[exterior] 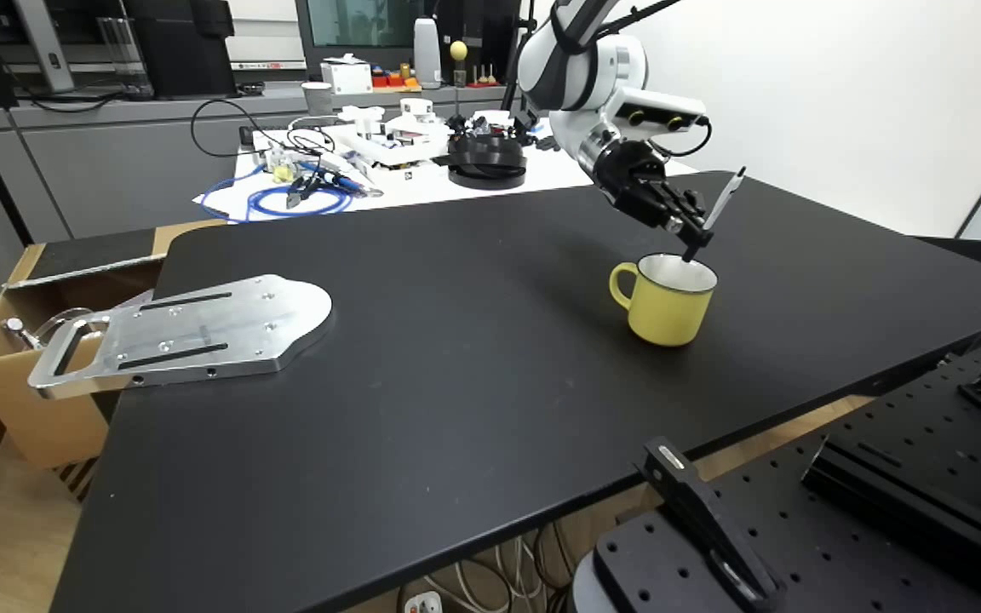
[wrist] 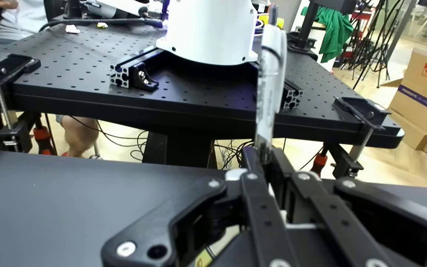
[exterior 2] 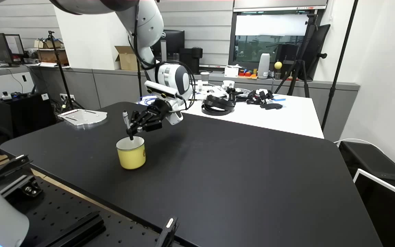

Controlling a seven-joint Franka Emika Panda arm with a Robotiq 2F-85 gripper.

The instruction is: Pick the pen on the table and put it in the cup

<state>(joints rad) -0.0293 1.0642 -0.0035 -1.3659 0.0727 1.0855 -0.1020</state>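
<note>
The pen stands steeply tilted, with its pale, clear upper part showing in both exterior views [exterior: 724,201] [exterior 2: 126,118] and in the wrist view [wrist: 268,81]. My gripper [exterior: 695,234] is shut on the pen; its fingertips also show in an exterior view [exterior 2: 131,131] and in the wrist view [wrist: 267,161]. The yellow cup [exterior: 669,308] stands upright on the black table [exterior: 456,400], right below the gripper, and shows too in the other view angle [exterior 2: 131,156]. The pen's dark lower end is at the cup's mouth; its exact depth is unclear. Only a sliver of cup [wrist: 203,258] shows in the wrist view.
A silver metal plate with a handle [exterior: 192,328] lies at a table edge. A white table [exterior 2: 286,116] with cables and parts adjoins the black one. The perforated black robot base [exterior: 882,477] and a cardboard box [exterior: 39,417] stand beside the table.
</note>
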